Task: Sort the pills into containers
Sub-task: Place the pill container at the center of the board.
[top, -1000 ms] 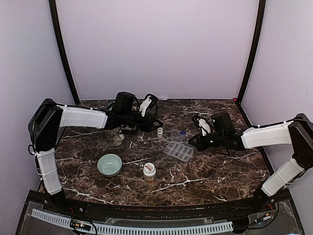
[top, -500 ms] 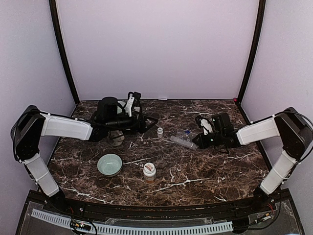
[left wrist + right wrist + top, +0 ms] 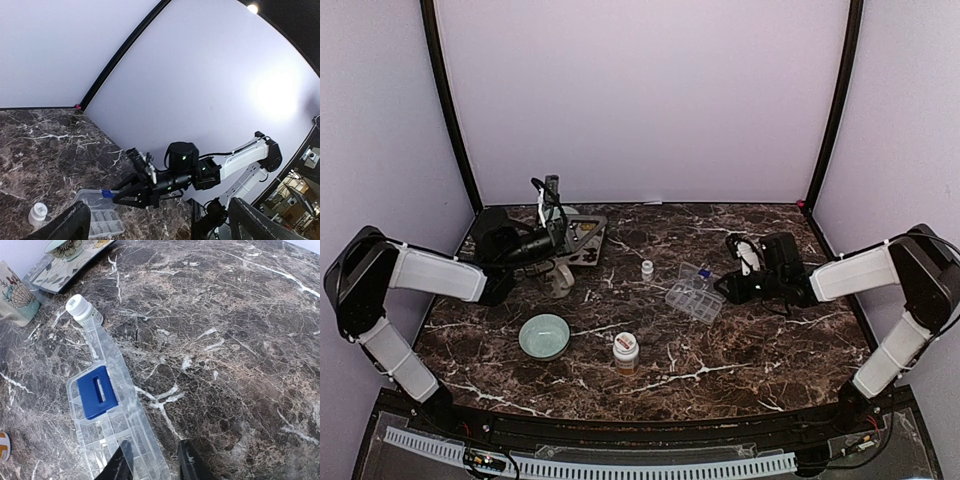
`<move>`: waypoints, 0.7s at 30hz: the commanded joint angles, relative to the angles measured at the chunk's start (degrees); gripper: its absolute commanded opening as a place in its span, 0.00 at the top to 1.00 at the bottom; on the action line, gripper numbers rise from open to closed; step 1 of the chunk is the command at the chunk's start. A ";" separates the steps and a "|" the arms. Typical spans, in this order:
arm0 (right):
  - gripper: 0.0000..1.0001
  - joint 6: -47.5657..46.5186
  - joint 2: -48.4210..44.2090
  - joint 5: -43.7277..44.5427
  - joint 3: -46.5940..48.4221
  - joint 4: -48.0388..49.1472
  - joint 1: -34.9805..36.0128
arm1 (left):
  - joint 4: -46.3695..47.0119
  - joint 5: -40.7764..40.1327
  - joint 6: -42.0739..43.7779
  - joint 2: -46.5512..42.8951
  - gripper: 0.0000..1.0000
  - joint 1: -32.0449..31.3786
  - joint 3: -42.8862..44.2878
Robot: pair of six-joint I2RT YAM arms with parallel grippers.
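Now, box position: the clear pill-organiser box (image 3: 690,297) lies flat near the middle of the marble table (image 3: 760,350), just in front of the right gripper (image 3: 730,289).
Box lid: it seems swung open towards the far side, with a blue latch tab (image 3: 97,391) showing. I cannot be sure of the hinge.
Box contents: no pills can be made out in the compartments.
Likely handling: thin, stiff plastic, probably very light and slick. It should skate on the polished stone if nudged, and the lid may flap.
Where to hold: probably across a long side wall or a corner, pinching low. The lid and the thin dividers look like poor places to hold.
Right gripper: its fingers are part-way apart, one above the box's near end and one over bare table, with the raised clear lid between them. It clamps nothing that I can see.
Left gripper (image 3: 160,229): spread wide and empty, raised near the table's far left, well apart from the box.
Nearest neighbour: a small white-capped bottle (image 3: 647,268) stands just beside the box's far corner.
Further out: a pale green bowl (image 3: 544,335) and an orange-labelled bottle (image 3: 626,350) sit nearer the arms, and a patterned tray (image 3: 584,240) lies at the far left.
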 commanded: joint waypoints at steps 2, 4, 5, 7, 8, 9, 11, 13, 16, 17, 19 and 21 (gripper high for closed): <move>0.62 1.40 -5.62 0.82 -2.27 3.05 -0.02 | -14.09 -6.09 10.71 -12.56 0.02 -0.33 -4.79; 0.58 2.12 -7.88 1.90 -3.15 2.60 0.59 | -19.88 -10.25 15.00 -16.59 0.02 -0.82 -6.12; 0.57 2.32 -9.17 2.88 -3.51 2.23 1.40 | -21.54 -12.42 16.80 -18.54 0.02 -1.35 -6.95; 0.54 2.59 -12.08 5.82 -3.75 0.38 3.41 | -26.38 -17.46 21.18 -22.17 0.02 -3.19 -7.94; 0.54 2.69 -13.65 7.71 -3.56 -0.64 4.69 | -29.05 -19.97 23.18 -23.73 0.02 -4.02 -8.26; 0.53 2.81 -15.18 9.75 -3.21 -2.06 6.15 | -30.66 -21.95 24.80 -24.96 0.02 -5.85 -8.72; 0.52 3.04 -18.25 14.91 -2.28 -4.90 9.10 | -33.76 -25.97 27.88 -26.87 0.03 -9.14 -9.27; 0.50 3.62 -19.38 17.17 -1.42 -6.93 10.64 | -36.17 -28.57 29.69 -27.71 0.04 -11.13 -9.47; 0.50 4.41 -18.22 20.34 0.42 -10.24 11.99 | -40.32 -32.37 32.67 -27.76 0.06 -14.14 -9.08; 0.49 4.68 -17.60 21.49 0.91 -11.22 12.32 | -41.44 -33.75 34.01 -27.57 0.07 -15.24 -8.75; 0.49 4.95 -16.34 23.26 1.41 -12.23 12.84 | -43.90 -36.88 36.72 -26.68 0.08 -17.57 -7.74; 0.49 5.07 -14.88 23.75 1.61 -12.47 12.90 | -45.64 -39.94 39.02 -24.83 0.08 -19.22 -6.68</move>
